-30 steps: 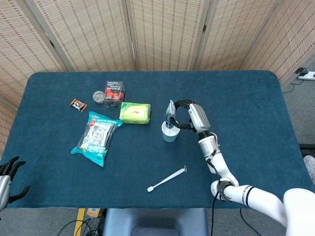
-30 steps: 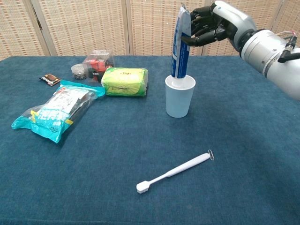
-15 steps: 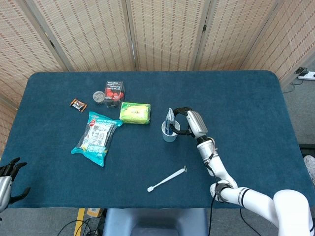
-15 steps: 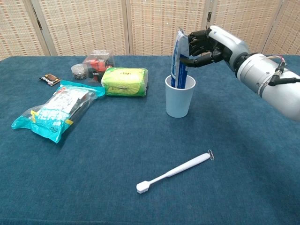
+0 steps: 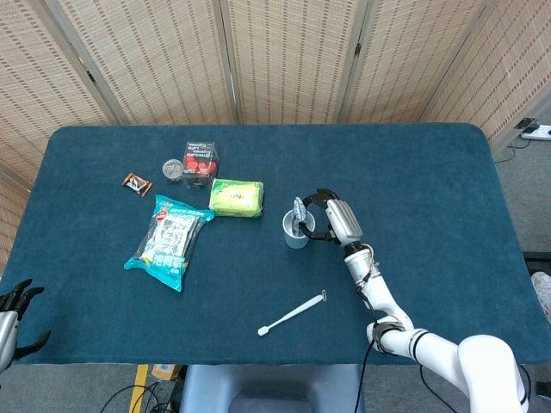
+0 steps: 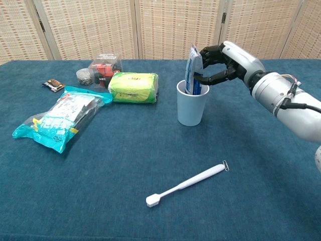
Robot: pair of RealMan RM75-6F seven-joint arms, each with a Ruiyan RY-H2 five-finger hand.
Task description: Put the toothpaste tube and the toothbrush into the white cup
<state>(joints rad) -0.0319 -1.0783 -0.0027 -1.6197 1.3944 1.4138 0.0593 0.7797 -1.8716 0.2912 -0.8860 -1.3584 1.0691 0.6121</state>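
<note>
Toothpaste tube (image 6: 192,69) | in white cup (image 6: 191,108) | lettering unreadable

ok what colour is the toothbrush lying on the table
White all over, handle and head. The toothbrush shows best in the chest view, against the dark blue tablecloth.

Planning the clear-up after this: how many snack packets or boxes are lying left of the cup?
4: small dark packet far left, red-topped box behind, green pack nearest the white cup, large cyan bag in front.
</note>
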